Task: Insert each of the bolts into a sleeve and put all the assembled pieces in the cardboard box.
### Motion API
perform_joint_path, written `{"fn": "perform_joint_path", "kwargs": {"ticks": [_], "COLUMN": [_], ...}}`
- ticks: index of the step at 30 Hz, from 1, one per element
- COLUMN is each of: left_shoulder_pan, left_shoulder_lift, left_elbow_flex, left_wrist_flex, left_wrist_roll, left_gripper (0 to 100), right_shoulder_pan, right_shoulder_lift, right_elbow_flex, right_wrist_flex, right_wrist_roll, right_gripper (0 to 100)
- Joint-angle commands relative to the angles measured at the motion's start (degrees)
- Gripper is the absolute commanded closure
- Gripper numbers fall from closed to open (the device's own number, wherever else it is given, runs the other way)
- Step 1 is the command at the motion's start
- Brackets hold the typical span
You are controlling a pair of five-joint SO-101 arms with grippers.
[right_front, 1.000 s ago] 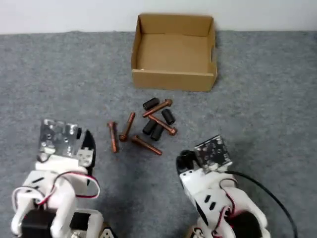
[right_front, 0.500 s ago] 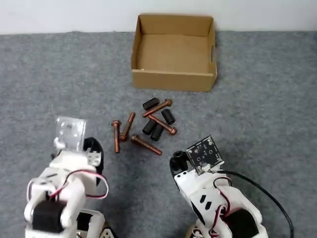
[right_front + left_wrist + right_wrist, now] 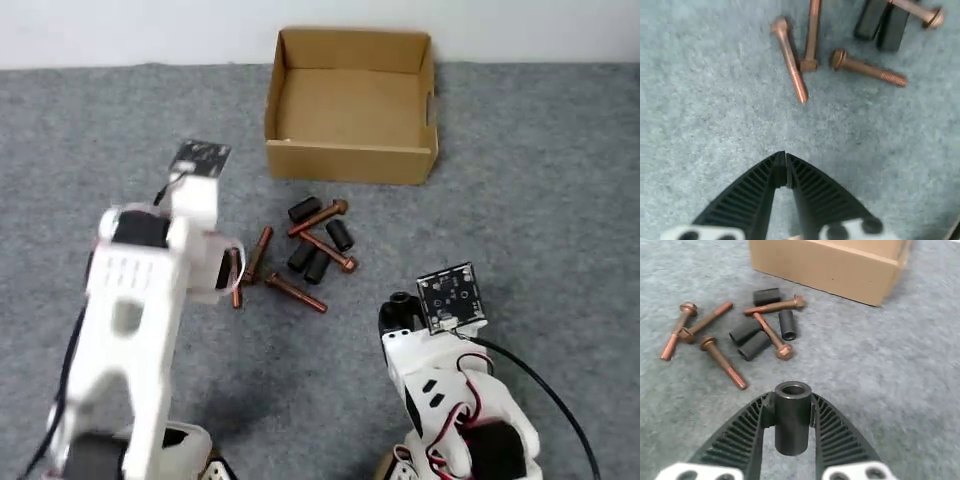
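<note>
Clasping sleeve (image 3: pixel 792 425) (upright), right hand (image 3: pixel 791 401) over carpet (image 3: pixel 900 365)

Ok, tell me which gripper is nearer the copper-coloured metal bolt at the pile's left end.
Left. The left gripper, shut and empty, hangs just short of that copper-coloured bolt. The right gripper, shut on a black cylindrical sleeve, sits across the pile, farther off.

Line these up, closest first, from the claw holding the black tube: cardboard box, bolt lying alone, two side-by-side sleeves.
1. Lone bolt, just ahead of the right gripper.
2. Paired sleeves, mid-pile.
3. Cardboard box, far behind.
</note>
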Motion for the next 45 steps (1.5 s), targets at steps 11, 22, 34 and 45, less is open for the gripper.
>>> {"fn": "perform_joint_path", "kwargs": {"ticks": [11,22,34,45], "left_shoulder_pan": [0.3,-0.1,-4.2,-3.8], "left_shoulder_lift": [30.7,42.7,48.8,56.7], "left_elbow_flex": [-24.3,-31.9,-34.1,-34.7], "left_wrist_flex": [2.4,-1.8,-4.4,-9.2], "left_wrist_roll": [3.9,8.5,8.5,15.0], "left_gripper": [91,84,84,95], "right_shoulder_pan": [2.4,2.4,2.4,2.4], "right_shoulder_lift": [-0.2,-0.2,-0.2,-0.2], "right_elbow_flex": [-0.3,-0.2,-0.2,-0.2], "right_wrist_flex": [-0.9,-0.9,-0.9,-0.9], "right_wrist_roll": [0.1,0.1,0.1,0.1], "right_gripper": [99.1,99.1,99.1,99.1]}}
